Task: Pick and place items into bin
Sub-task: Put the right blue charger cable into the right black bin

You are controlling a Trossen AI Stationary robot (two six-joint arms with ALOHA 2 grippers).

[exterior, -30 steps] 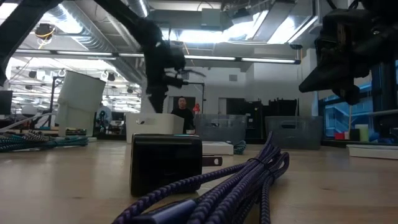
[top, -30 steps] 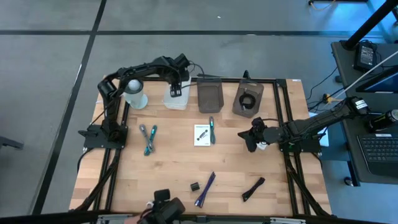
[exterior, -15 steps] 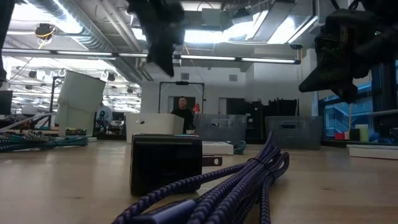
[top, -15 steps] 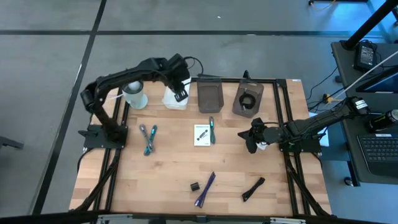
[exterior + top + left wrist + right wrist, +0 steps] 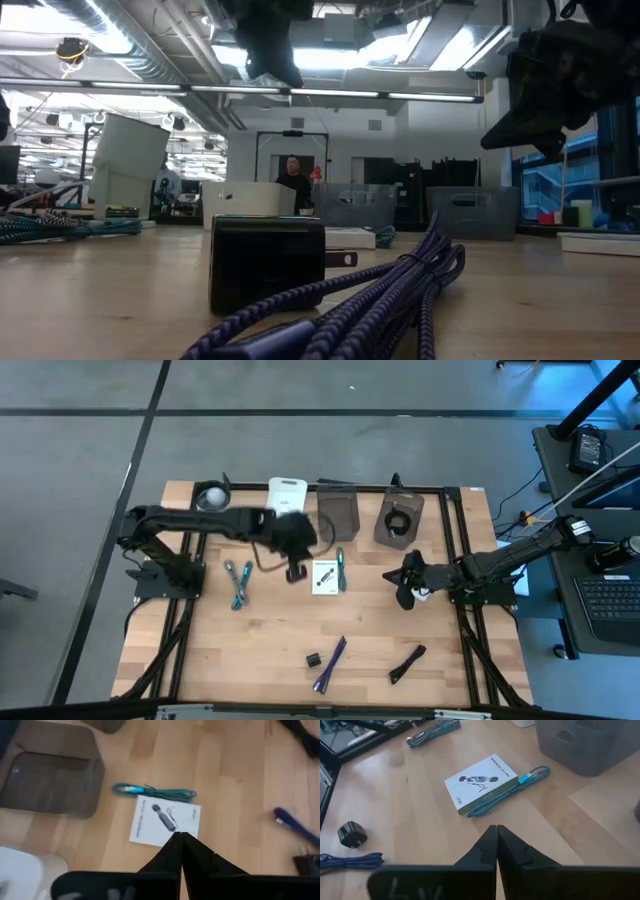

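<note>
White booklet (image 5: 323, 576) just beside closed left end effector (image 5: 296, 572), teal cable (image 5: 341, 569) alongside

Two dark jointed arms, each ending in two tapered black fingers (image 5: 176, 851).

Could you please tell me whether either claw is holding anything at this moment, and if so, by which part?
Neither: the left claw and the right claw are both shut on nothing, above the table.

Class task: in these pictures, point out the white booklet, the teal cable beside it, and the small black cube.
white booklet (image 5: 165, 821), left wrist view, middle of its cover
teal cable (image 5: 155, 792), left wrist view, mid-length of the cord
small black cube (image 5: 352, 834), right wrist view, its top face
</note>
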